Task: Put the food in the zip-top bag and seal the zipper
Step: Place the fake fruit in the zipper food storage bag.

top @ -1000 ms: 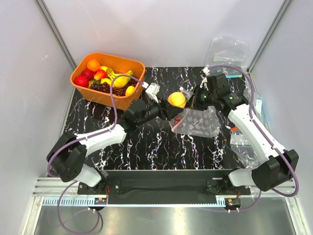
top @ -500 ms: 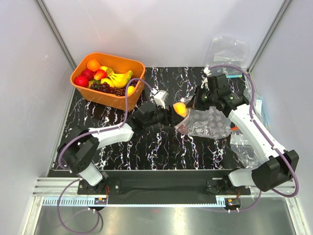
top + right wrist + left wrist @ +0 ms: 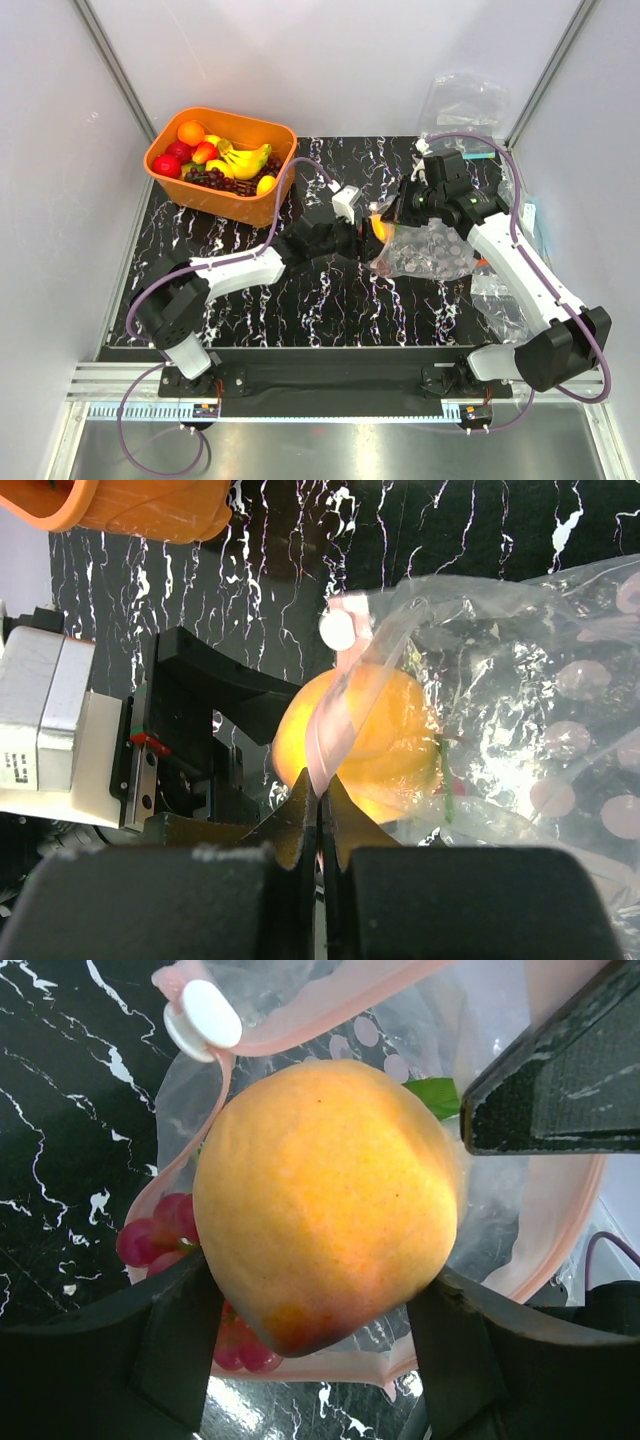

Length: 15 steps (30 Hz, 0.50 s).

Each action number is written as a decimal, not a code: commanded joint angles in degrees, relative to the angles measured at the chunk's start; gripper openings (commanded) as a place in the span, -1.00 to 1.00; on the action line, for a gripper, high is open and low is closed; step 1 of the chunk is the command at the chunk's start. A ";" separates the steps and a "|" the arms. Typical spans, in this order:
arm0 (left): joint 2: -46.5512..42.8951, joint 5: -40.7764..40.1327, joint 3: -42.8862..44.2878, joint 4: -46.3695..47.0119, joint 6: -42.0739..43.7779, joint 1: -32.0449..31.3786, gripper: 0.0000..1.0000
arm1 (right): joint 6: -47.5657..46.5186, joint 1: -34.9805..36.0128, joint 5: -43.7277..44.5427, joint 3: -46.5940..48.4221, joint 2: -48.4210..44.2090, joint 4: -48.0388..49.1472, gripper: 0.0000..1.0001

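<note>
Left gripper holds peach within zip-top bag mouth.

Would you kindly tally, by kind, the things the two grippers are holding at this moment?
Peach: 1, in the left gripper
Zip-top bag: 1, its mouth edge pinched by the right gripper
Total: 2

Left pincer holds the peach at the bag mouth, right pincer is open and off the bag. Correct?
No. The right pincer is shut on the zipper of the zip-top bag, as the right wrist view shows. The left pincer does hold the peach at the bag mouth.
</note>
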 commanded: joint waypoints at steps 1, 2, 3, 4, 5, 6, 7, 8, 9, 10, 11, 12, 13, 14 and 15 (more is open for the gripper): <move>-0.43 1.00 2.23 -0.84 1.46 -0.36 0.54 | -0.09 -0.14 0.94 -0.81 -2.61 4.18 -1.00; -0.78 0.82 1.79 -0.92 1.72 -0.36 0.66 | 0.08 -0.14 1.38 -1.34 -2.96 4.45 -1.00; -1.57 0.73 1.62 -0.75 1.90 -0.27 0.78 | 0.26 -0.14 1.65 -1.86 -3.66 4.71 -1.00; -2.01 0.82 1.44 -0.66 2.07 -0.36 0.80 | 0.52 -0.05 1.82 -3.09 -3.93 5.06 -1.00; -2.36 0.82 1.18 -0.66 2.25 -0.36 0.84 | 0.79 -0.14 1.83 -3.62 -4.28 5.76 -1.00; -2.97 1.00 1.09 -0.66 2.25 -0.27 0.84 | 0.96 -0.05 1.91 -4.15 -4.72 6.03 -1.00; -3.24 1.61 1.09 -0.66 2.25 -0.27 0.85 | 1.05 -0.22 2.00 -4.85 -4.90 6.47 -1.00; -3.50 1.96 1.17 -0.57 2.16 -0.36 0.86 | 1.49 -0.22 2.18 -5.21 -4.98 6.73 -1.00; -3.94 2.92 1.26 -0.57 2.07 -0.36 0.87 | 1.49 -0.22 2.09 -5.47 -5.42 6.82 -1.00; -4.21 3.54 1.26 -0.31 1.99 -0.27 0.88 | 1.75 -0.31 2.18 -5.91 -5.51 7.08 -1.00; -4.47 3.98 1.52 -0.05 1.72 -0.36 0.88 | 1.84 -0.40 2.09 -6.17 -5.69 7.35 -1.00; -4.39 4.77 1.61 0.13 1.72 -0.36 0.84 | 2.10 -0.40 2.00 -6.52 -6.12 7.70 -1.00; -4.39 5.39 1.87 0.30 1.55 -0.27 0.79 | 2.28 -0.49 1.92 -7.31 -6.48 8.57 -1.00; -4.12 5.91 2.40 0.39 1.46 -0.36 0.75 | 2.80 -0.58 1.57 -7.67 -6.83 9.01 -1.00; -3.43 6.18 2.75 0.13 1.46 -0.27 0.65 | 3.07 -0.58 1.21 -8.37 -7.44 9.54 -1.00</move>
